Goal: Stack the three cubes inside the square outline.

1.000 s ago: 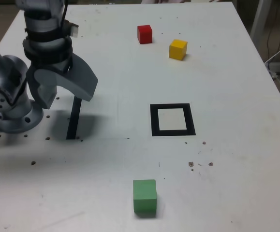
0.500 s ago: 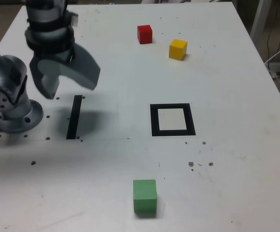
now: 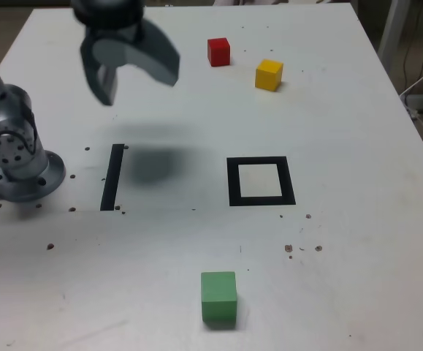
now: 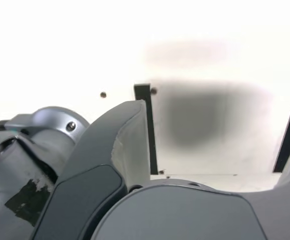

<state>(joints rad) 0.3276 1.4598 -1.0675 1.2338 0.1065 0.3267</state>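
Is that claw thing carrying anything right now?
No. The gripper hangs above the table with its jaws open and empty; the red cube, yellow cube and green cube lie untouched.

Evenly lit from above, bright white table (image 3: 357, 131) in exterior view, mild glare only. Soft diffuse shadow patch on table below raised gripper (image 3: 131, 69), edges fuzzy. Short faint shadows beside green cube (image 3: 218, 297) and yellow cube (image 3: 269, 74). Gripper slightly motion-blurred, rest sharp. Wrist view heavily overexposed, table blown to white, detail lost; near gripper body soft, out of focus; same grey shadow blob, blurry edges
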